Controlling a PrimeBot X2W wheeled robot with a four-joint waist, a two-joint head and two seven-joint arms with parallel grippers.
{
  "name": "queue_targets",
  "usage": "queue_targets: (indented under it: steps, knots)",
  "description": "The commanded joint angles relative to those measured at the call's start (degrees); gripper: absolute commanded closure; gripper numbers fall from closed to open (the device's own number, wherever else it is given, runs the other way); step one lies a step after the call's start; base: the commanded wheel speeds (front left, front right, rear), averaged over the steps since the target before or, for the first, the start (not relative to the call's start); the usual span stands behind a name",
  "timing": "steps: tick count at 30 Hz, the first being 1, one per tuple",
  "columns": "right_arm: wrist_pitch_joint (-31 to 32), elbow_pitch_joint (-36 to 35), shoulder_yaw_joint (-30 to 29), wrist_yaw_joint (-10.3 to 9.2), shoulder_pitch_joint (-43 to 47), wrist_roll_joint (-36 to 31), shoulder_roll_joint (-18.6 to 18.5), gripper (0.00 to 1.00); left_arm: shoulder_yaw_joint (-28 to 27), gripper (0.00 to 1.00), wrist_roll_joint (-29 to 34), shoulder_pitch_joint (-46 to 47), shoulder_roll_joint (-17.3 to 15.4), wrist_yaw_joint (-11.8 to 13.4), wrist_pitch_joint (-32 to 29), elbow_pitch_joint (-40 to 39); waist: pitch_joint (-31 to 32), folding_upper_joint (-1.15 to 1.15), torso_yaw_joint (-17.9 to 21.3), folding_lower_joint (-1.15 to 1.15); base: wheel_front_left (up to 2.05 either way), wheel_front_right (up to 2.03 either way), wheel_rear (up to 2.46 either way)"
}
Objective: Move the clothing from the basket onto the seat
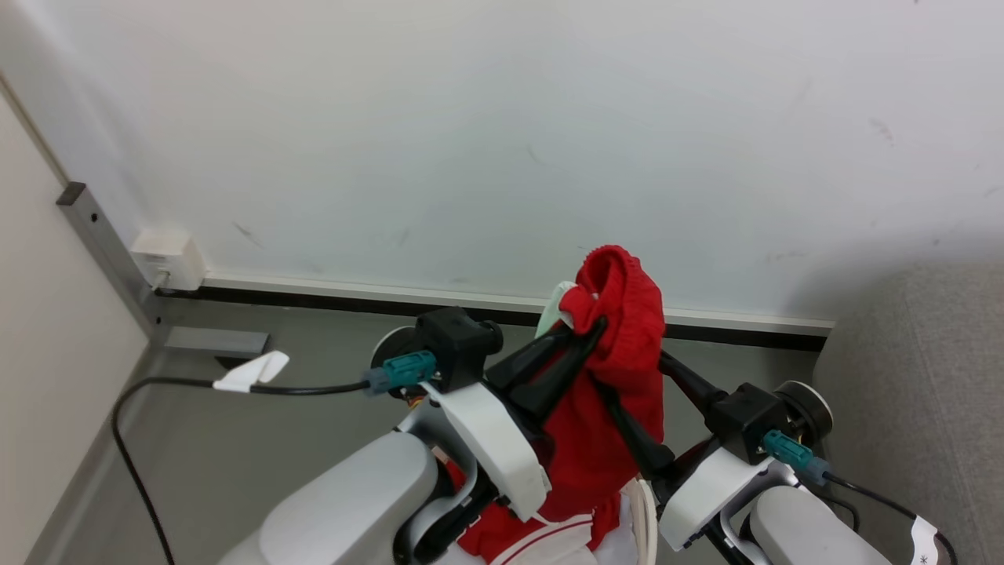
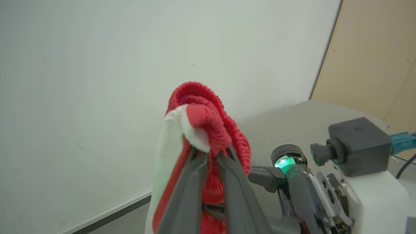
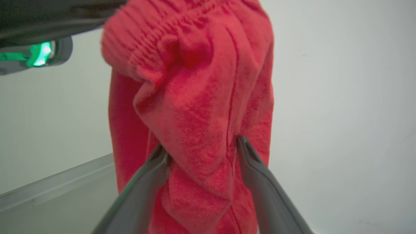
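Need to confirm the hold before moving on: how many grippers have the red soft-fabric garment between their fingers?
2. The left gripper is shut on the bunched top of the red soft-fabric garment; the right gripper stands open, fingers either side of its cloth.

The clothing is a red garment of soft fabric with a ribbed knitted band, a white panel and thin white stripes low down. It hangs bunched in the air. Its ribbed band curls up and over the tips of the left gripper, whose fingers pinch a red-and-white fold between them. Lower down, a thick red fold bulges between the spread fingers of the right gripper and touches both. The seat, light grey with a rounded edge, lies to the right of the right fingers, apart from the cloth.
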State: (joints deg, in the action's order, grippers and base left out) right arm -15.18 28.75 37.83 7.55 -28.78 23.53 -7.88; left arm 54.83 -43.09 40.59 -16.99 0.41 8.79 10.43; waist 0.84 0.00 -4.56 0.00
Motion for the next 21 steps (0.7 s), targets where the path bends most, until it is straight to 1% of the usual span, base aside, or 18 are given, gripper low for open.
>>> queue_targets:
  steps: [1, 5, 12, 17, 18, 19, 20, 21]
  knots:
    - [0.05, 0.66, 0.08, -0.12, -0.49, 0.19, -0.60, 0.00, 0.18, 1.00, 0.51, -0.09, 0.14, -0.39, -0.03, -0.05, 0.25, 0.00, -0.82, 0.00, 0.00, 0.00, 0.00]
    - [0.04, 3.33, 0.23, -0.12, -1.63, -0.08, -0.52, 0.00, 1.61, 1.00, 0.54, -0.59, 1.27, -0.97, -0.42, -0.06, 0.66, 0.00, -2.59, 0.00, 0.00, 0.00, 0.00]
    - [0.04, 7.91, 3.70, -0.12, -3.50, 1.79, 0.52, 0.00, 3.72, 1.00, -0.13, -1.08, 3.01, -2.06, -1.29, -0.36, 1.17, 0.00, -5.27, 0.00, 0.00, 0.00, 0.00]
    - [0.05, 8.98, 4.07, -0.12, -4.07, 2.77, 1.34, 0.00, 4.21, 1.00, -0.57, -1.42, 3.14, -2.34, -1.59, -0.17, 1.29, 0.00, -6.47, 0.00, 0.00, 0.00, 0.00]
    - [0.05, 9.15, 4.11, -0.12, -4.01, 3.03, 1.45, 0.31, 4.16, 1.00, -0.56, -1.41, 3.06, -2.24, -1.56, -0.06, 1.30, 0.00, -6.60, 0.00, 0.00, 0.00, 0.00]
    - [0.05, 9.22, 4.14, -0.12, -3.99, 3.04, 1.49, 0.67, 4.06, 1.00, -0.62, -1.44, 2.93, -2.14, -1.49, 0.05, 1.30, 0.00, -6.67, 0.00, 0.00, 0.00, 0.00]
    - [0.05, 9.31, 4.07, -0.12, -3.86, 3.20, 1.52, 1.00, 3.93, 1.00, -0.74, -1.48, 2.81, -2.01, -1.40, 0.18, 1.28, 0.00, -6.70, 0.00, 0.00, 0.00, 0.00]
    - [0.05, 9.34, 4.02, -0.12, -3.63, 3.41, 1.52, 1.00, 3.77, 1.00, -0.84, -1.52, 2.69, -1.88, -1.30, 0.30, 1.26, 0.00, -6.68, 0.00, 0.00, 0.00, 0.00]
